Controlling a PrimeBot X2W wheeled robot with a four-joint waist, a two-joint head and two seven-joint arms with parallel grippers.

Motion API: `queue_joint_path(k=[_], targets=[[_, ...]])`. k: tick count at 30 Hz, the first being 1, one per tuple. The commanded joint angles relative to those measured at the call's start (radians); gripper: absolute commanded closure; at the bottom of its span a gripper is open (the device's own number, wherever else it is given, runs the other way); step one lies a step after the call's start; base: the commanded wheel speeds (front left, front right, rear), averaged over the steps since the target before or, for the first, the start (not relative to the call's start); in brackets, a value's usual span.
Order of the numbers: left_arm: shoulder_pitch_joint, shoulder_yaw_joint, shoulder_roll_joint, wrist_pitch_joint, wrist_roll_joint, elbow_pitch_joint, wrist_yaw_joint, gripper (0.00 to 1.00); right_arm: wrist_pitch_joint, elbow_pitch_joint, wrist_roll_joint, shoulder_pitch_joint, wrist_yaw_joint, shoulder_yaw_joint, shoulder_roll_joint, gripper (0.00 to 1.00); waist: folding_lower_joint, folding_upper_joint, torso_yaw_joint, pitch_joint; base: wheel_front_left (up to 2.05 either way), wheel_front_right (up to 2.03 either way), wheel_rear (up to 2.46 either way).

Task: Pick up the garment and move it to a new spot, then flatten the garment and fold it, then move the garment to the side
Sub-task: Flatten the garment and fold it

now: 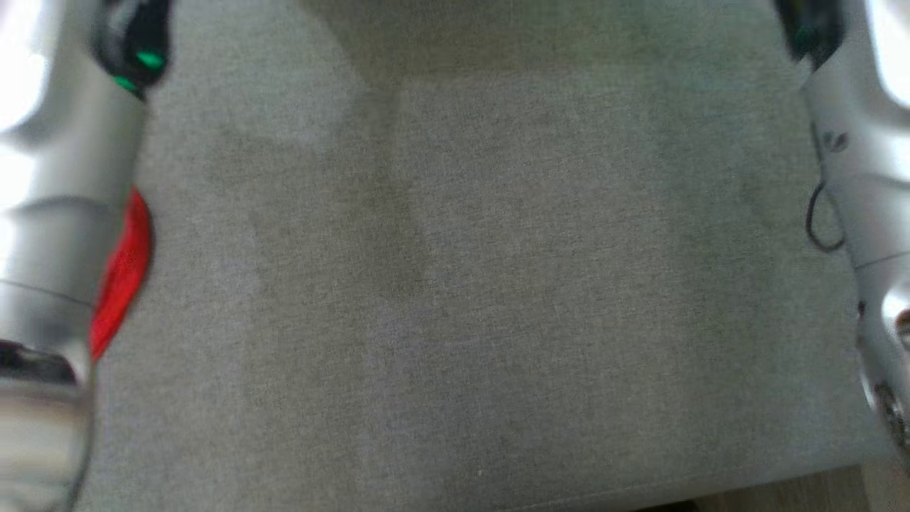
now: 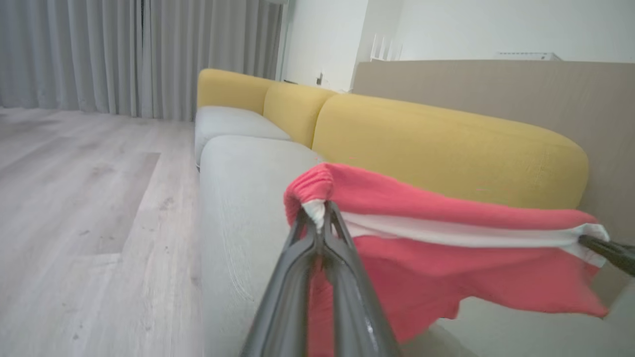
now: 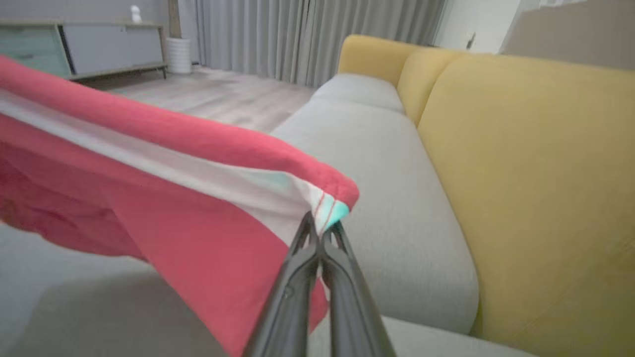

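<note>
Garment (image 2: 446, 267) hangs stretched above the grey sofa seat (image 1: 498, 284), one top corner clamped in the left end effector (image 2: 321, 214), the other in the right end effector (image 3: 322, 230), likely so it spreads flat when laid down.

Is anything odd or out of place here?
Nothing looks spilled or damaged. The garment is held above the sofa, stretched in the air between the left gripper and right gripper, each pinching an end of its white band; its lower part hangs loose.
</note>
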Motion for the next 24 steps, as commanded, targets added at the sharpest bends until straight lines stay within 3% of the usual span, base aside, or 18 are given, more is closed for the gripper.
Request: queue_joint_path(k=[1,6,12,19,24], targets=[[-0.019,0.017,0.027,-0.019,-0.003,-0.006,-0.003,1.0,-0.012,-0.002,-0.007,0.007,-0.001,0.01,0.017,1.0,-0.0005,0.0001,0.005,0.012,0.0,0.0,0.0],[0.072,-0.088,-0.018,-0.068,-0.039,0.036,-0.006,1.0,0.003,0.145,0.013,0.072,-0.001,0.073,-0.005,1.0,-0.0005,0.0001,0.033,0.004,0.0,0.0,0.0],[0.242,-0.239,-0.001,-0.086,-0.112,0.004,-0.006,1.0,0.076,0.213,0.111,0.18,-0.001,0.199,-0.061,1.0,-0.0005,0.0001,0.062,-0.052,0.0,0.0,0.0],[0.392,-0.387,0.031,-0.112,-0.122,-0.035,-0.006,1.0,0.176,0.126,0.289,0.304,-0.001,0.359,-0.171,1.0,-0.0005,0.0001,0.086,-0.13,0.0,0.0,0.0],[0.459,-0.421,0.034,-0.128,-0.144,-0.038,-0.006,1.0,0.24,0.01,0.417,0.388,-0.001,0.457,-0.262,1.0,-0.0005,0.0001,0.088,-0.186,0.0,0.0,0.0]])
